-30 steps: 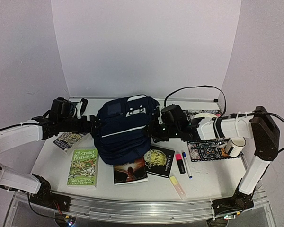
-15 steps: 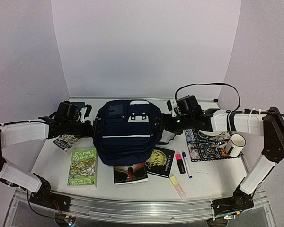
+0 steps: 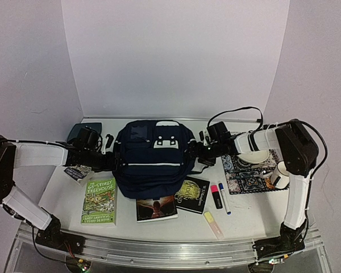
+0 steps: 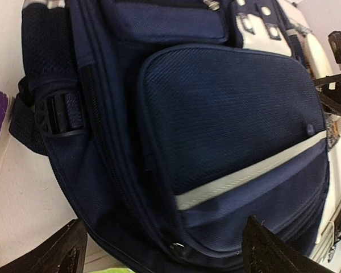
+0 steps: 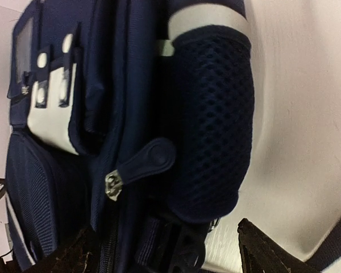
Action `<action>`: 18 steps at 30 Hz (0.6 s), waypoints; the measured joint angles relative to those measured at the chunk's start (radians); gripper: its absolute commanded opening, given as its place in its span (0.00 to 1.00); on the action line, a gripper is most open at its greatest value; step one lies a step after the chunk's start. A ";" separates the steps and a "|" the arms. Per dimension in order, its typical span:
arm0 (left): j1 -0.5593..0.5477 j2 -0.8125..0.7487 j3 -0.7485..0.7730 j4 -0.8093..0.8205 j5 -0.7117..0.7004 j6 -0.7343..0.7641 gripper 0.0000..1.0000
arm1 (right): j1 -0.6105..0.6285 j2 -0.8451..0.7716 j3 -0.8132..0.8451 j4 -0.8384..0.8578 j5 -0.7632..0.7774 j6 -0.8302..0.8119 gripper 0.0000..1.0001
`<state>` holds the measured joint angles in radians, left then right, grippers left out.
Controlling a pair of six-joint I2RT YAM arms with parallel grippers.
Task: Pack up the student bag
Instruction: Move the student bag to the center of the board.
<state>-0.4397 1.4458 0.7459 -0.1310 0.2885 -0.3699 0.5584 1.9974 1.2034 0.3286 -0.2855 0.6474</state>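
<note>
On the left, our left end effector [image 3: 109, 154] sits just beside the flank of the student bag [image 3: 152, 165]. Its fingers are spread wide and grip nothing, and its wrist view frames the front pocket between them. We judge the step in hand to be opening the bag, so this arm would serve best as a brace: close on the side fabric low down and keep the body from sliding. The bag itself lies mid-desk, towards the back, with the books [image 3: 100, 200] waiting just in front of it on the desk [image 3: 62, 189]. On the right, our right end effector [image 3: 196, 151] is likewise released, close against the bag's other flank. Its wrist view looks along the mesh side pocket [image 5: 216, 114] at a zip pull [image 5: 139, 165]. We would pinch that pull squarely and draw it along the zip line, not upward, so the fabric does not bunch. The bag lies front face up. Its long axis appears to run from the near edge towards the far wall, and the end with the white buckle patches [image 3: 166, 140] points away from the arm bases.
</note>
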 measured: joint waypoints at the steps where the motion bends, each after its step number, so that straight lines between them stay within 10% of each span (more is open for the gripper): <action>1: 0.000 0.015 0.001 0.000 -0.004 0.001 0.95 | -0.002 0.017 0.000 0.015 -0.010 0.008 0.83; 7: 0.001 0.130 0.042 0.002 -0.006 0.007 0.92 | -0.010 0.084 0.001 0.136 -0.080 0.083 0.66; 18: 0.011 0.300 0.217 0.002 -0.032 0.065 0.91 | -0.021 0.109 -0.016 0.358 -0.180 0.240 0.06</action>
<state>-0.4286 1.7460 0.9634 -0.1287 0.2565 -0.3047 0.5370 2.1065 1.1872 0.6864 -0.4654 0.8875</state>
